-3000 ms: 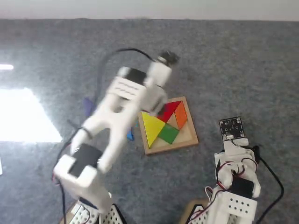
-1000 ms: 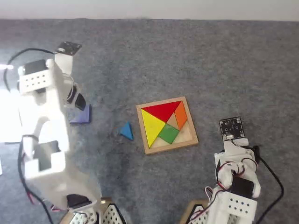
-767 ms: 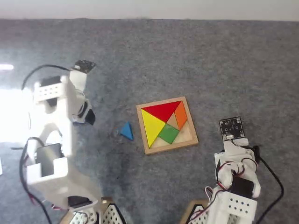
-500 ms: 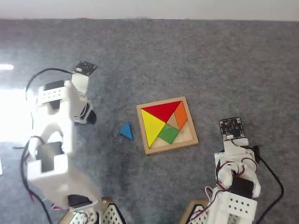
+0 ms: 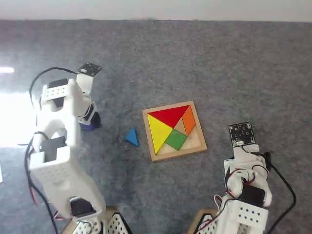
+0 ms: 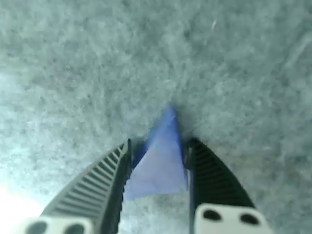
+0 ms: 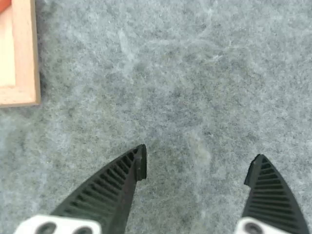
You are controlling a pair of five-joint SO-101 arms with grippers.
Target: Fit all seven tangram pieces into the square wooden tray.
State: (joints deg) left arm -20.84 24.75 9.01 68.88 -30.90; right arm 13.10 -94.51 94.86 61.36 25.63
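While the right gripper (image 7: 200,153) sits idle with its fingers spread wide over bare felt (image 5: 219,73) just off a corner of the tray (image 5: 180,154), the left gripper (image 6: 160,144) is down on the purple triangle (image 6: 161,161), well out to the left of the tray, one finger pressed against each side of it. Looks like the pick step for piece five. The tray holds four: red triangle (image 5: 170,116), yellow triangle (image 5: 157,131), orange piece (image 5: 188,120) and green piece (image 5: 175,140), with bare wood between them and along the near right side. A small blue triangle (image 5: 131,137) lies on the felt between left arm and tray. Next move, I'd guess: lift clean, carry right past the blue one, and rotate to match a gap before lowering. Can't tell which gap it suits.
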